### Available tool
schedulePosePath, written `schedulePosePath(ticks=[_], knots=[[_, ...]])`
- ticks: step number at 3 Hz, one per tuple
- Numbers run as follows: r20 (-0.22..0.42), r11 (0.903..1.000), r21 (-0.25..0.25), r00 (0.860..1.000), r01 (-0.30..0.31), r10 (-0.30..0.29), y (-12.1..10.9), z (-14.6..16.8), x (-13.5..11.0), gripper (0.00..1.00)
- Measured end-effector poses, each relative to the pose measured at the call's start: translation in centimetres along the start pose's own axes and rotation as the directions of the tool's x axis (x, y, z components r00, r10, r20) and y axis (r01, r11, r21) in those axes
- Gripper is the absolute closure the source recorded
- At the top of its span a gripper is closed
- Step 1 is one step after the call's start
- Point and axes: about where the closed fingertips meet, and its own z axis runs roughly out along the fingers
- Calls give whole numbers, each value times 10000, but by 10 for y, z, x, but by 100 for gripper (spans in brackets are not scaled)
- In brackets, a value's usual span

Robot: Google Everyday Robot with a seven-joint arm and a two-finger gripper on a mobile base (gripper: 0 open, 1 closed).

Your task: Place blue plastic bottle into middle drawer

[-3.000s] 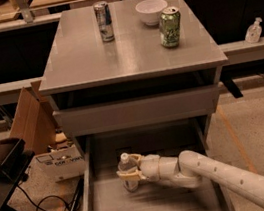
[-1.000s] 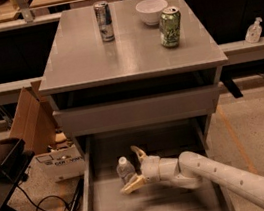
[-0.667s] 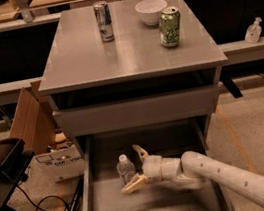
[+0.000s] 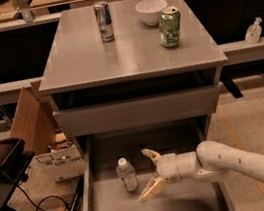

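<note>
— Which way do we see the blue plastic bottle [image 4: 127, 174] pointing?

— It stands upright, white cap at the top, so its long axis runs vertically. Its base rests on the bare floor of the middle drawer [image 4: 192, 204], which is pulled out below the counter [image 4: 128, 57]. The bottle is in the left half of the drawer.

— And where do we place it against the end effector [image 4: 144, 175]?

— The bottle is just to the left of it, facing the gap between the two fingers. The arm reaches in low from the right, over the drawer floor. The fingers are spread wide, one tip up behind the bottle's shoulder and the other down near its base. We see them gripping nothing, and the bottle stands free of both.

— What do we note up top?

— A slim silver-blue can [image 4: 102, 14], a white bowl [image 4: 151, 10] and a green can [image 4: 169, 27] stand on the counter, well apart from the bottle.
</note>
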Motion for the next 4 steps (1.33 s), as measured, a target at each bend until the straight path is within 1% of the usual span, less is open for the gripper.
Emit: schedulePosePath(ticks=[1,2,3,4], knots=[[-1261,9993,-125,9914,-364,345,26,-53,-12,0],[-1569,9999,55,9875,139,-129,23,-66,-41,0],[-1554,9999,51,9878,141,-132,23,-66,-40,0],[-1995,9992,28,9792,394,-381,15,-82,-48,0]])
